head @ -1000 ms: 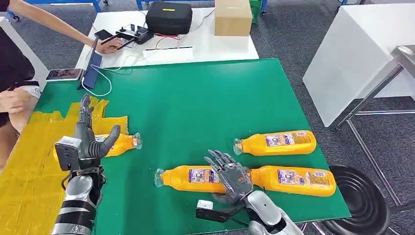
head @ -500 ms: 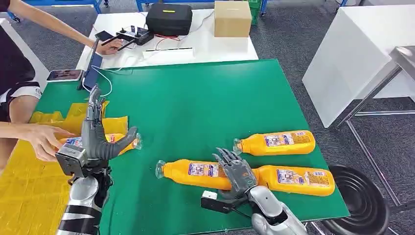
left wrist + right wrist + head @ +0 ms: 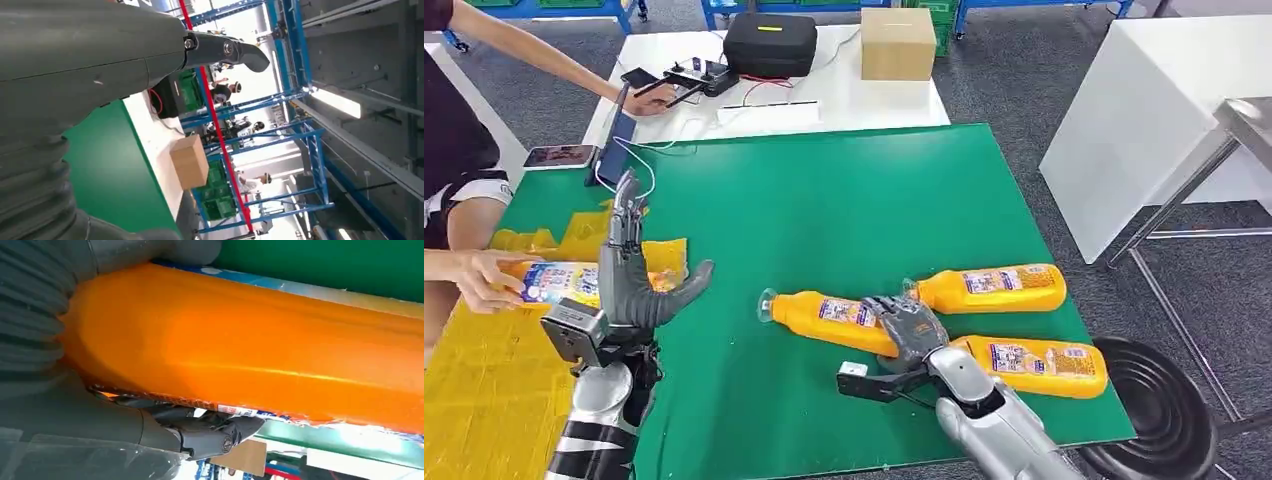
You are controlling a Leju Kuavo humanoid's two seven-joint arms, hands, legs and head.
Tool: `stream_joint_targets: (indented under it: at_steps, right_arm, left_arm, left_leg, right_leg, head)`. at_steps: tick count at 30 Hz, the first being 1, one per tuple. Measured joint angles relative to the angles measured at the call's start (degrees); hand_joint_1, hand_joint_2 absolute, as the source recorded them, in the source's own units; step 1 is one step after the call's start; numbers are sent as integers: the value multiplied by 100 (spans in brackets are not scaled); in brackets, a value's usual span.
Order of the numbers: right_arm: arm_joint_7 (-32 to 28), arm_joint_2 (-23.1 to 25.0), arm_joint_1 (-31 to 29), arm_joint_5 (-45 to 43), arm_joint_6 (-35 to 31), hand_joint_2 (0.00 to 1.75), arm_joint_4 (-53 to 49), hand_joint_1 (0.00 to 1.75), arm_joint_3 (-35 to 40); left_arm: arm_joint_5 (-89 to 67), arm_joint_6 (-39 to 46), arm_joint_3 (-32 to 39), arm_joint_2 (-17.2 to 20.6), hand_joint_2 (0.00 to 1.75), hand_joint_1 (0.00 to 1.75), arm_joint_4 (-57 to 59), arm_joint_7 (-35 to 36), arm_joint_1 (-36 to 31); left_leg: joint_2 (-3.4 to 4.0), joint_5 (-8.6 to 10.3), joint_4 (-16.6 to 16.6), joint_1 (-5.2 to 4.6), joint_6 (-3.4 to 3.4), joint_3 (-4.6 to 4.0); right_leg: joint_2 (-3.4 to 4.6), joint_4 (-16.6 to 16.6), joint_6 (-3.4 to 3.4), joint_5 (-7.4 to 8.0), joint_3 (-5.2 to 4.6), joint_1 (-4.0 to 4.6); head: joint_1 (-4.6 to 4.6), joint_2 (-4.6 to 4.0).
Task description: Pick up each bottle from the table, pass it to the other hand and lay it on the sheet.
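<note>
Gripping an orange bottle (image 3: 844,318) at its base end, the right hand (image 3: 913,331) is seen low on the green tabletop (image 3: 824,200), fingers wrapped over the body; the right wrist view shows the same bottle (image 3: 260,355) pressed against the palm with dark fingers (image 3: 215,430) curled under it. This bottle is tilted, cap end pointing away toward the robot's left. Two more bottles lie flat to the right: one (image 3: 994,287) just beyond the hand, its cap close to the gripped bottle, another (image 3: 1034,366) nearer the front edge, just beside the wrist.

The left hand (image 3: 634,285) is held upright above the tabletop, fingers spread, thumb out, nothing in it. Behind it a fourth bottle (image 3: 549,282) is held by a person's hand (image 3: 479,280) over the yellow sheet (image 3: 484,370); whether it touches the sheet cannot be told.

On the white table (image 3: 874,95) beyond are noted a black case (image 3: 769,43) and a cardboard box (image 3: 898,42).
</note>
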Motion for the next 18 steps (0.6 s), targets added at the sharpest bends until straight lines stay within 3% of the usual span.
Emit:
stream_joint_targets:
  at_steps: [11,18]
  right_arm:
    - [-472,0,-478,-643,236,175,618,175,74]
    - [-579,238,-234,-1139,-510,175,520,175,-201]
  left_arm:
    - [199,-33,-85,-15,175,0,2,-109,-9]
    - [221,-66,-149,-33,175,0,0,-92,2]
  left_leg:
    - [14,0,0,1,0,20]
    - [11,4,0,1,3,7]
  right_leg:
    - [6,-1,-10,6,15,1]
    - [5,1,-12,10,8,1]
  head:
    - [0,0]
    - [0,0]
